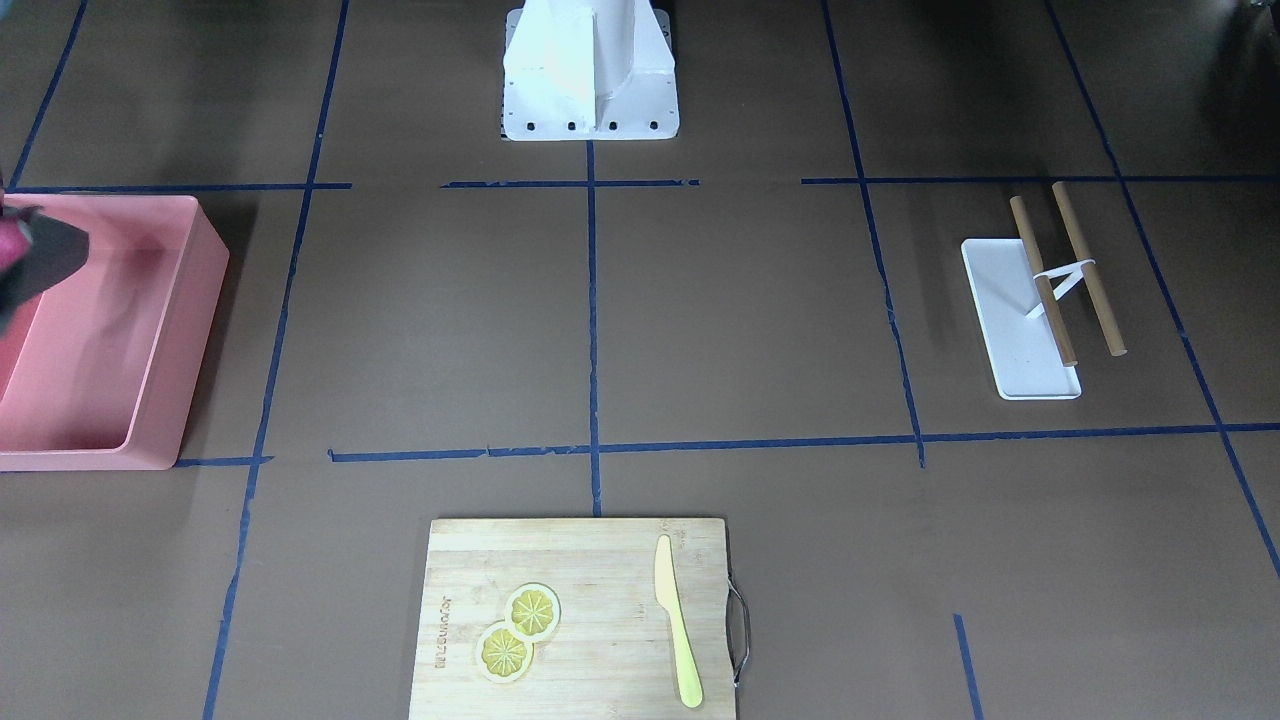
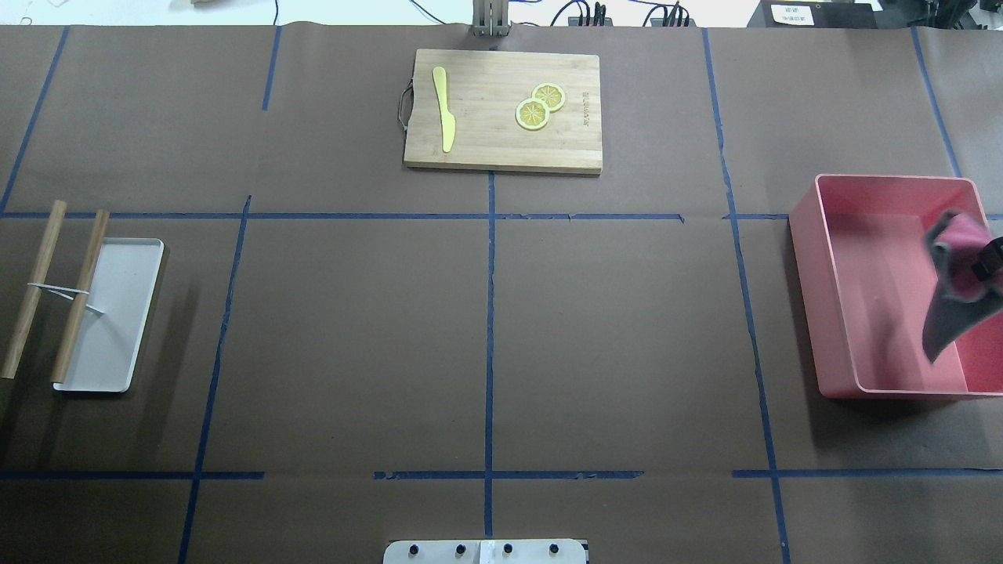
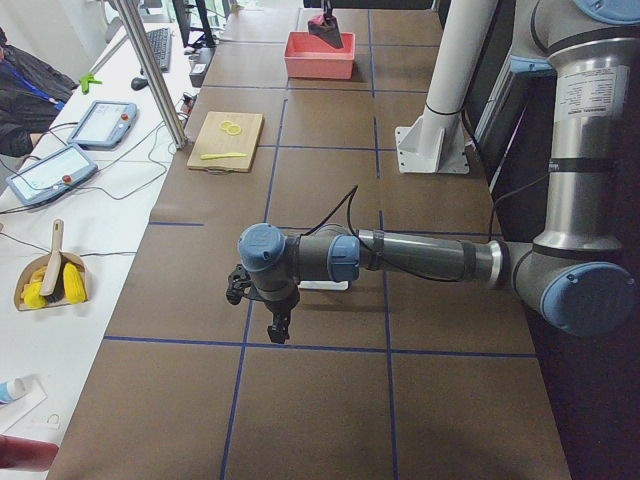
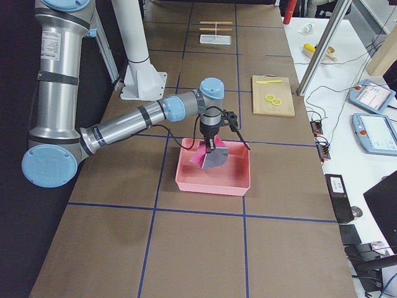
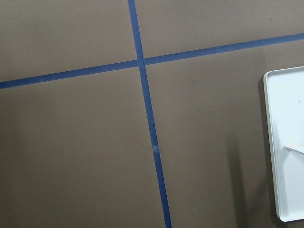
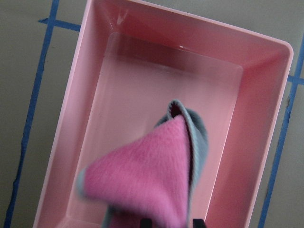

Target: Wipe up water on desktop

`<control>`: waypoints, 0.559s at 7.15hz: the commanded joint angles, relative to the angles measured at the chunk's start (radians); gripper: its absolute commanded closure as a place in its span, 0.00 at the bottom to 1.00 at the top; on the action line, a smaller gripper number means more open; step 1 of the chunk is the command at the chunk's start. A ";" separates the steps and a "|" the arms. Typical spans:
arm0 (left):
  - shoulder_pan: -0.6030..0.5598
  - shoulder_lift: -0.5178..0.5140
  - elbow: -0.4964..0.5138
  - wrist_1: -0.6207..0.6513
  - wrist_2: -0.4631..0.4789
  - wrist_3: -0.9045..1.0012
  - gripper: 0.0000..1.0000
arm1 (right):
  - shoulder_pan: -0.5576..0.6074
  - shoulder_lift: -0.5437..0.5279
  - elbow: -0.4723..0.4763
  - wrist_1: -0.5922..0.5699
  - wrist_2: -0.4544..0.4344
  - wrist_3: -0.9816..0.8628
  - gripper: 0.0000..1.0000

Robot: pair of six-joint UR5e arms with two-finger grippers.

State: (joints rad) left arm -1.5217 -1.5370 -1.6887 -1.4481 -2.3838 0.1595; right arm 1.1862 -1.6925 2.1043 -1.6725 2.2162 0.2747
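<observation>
The right gripper (image 6: 170, 223) is letting go of a pink-and-grey cloth (image 6: 147, 180) hanging over the pink bin (image 2: 807, 313), at 3 o'clock overhead. It should let the cloth drop into the bin. The left gripper (image 3: 277, 325) hangs well above the table; open or closed, I cannot tell. Water on the desktop (image 2: 611, 329) below is too faint to see. White tray (image 2: 117, 313) at 9, cutting board (image 2: 501, 133) at 12; teach pendants (image 4: 375, 133) beyond.

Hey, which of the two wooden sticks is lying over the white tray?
The stick nearer the table's middle; the outer stick lies on the desktop beside the tray.
</observation>
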 commanded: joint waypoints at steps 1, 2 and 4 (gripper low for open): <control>0.000 0.000 0.001 0.000 0.000 0.000 0.00 | 0.001 0.001 -0.001 0.000 0.003 0.003 0.00; 0.000 0.000 0.001 0.000 0.000 0.000 0.00 | 0.001 0.001 -0.001 0.000 0.003 0.003 0.00; 0.000 0.001 0.003 0.000 0.000 -0.002 0.00 | 0.041 -0.007 -0.010 0.000 0.055 -0.014 0.00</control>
State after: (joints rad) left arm -1.5217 -1.5368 -1.6869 -1.4481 -2.3838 0.1592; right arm 1.1977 -1.6937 2.1007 -1.6721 2.2341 0.2729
